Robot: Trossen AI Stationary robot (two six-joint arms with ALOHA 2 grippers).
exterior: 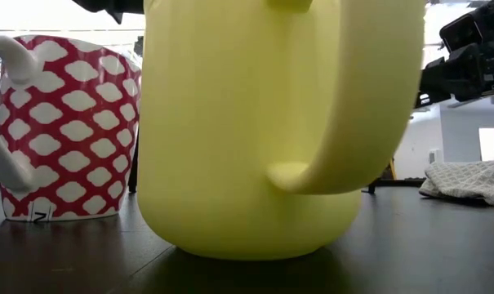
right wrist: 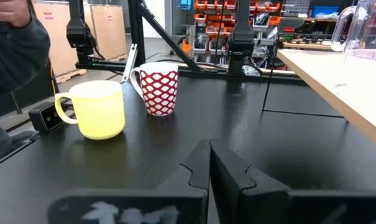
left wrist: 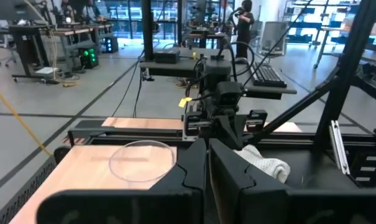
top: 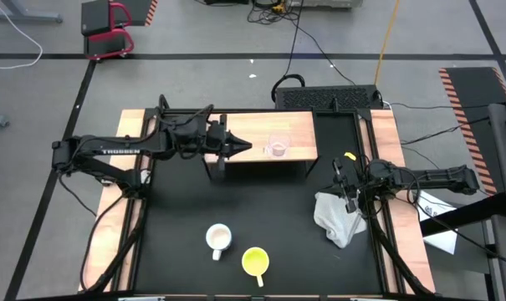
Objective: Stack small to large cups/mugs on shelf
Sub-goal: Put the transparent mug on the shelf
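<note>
The small clear glass cup [top: 277, 147] stands upright on the flat top of the light wooden box-like shelf [top: 257, 125], at the upper centre of the high view. The left gripper [top: 246, 147] hovers just left of it with its fingers pressed together and nothing between them, so the glass appears placed and released.

The next step is probably to fetch the yellow handled mug [top: 255, 262], which sits on the black tabletop [top: 177, 201] at the lower centre, with the white mug with a red lattice pattern [top: 218, 238] just to its upper left. To do this well, the arm should draw back level from the glass before turning, open wide over the yellow mug, and grip the wall rather than the handle, which points toward the bottom edge of the frame.

The two mugs stand close together, so a wide approach could nudge the patterned one. The right gripper [top: 346, 197] waits at the right of the frame, closed and empty, above a crumpled white cloth [top: 336, 219]. A person's dark sleeve [right wrist: 13, 46] shows at the upper left of the right wrist view.
</note>
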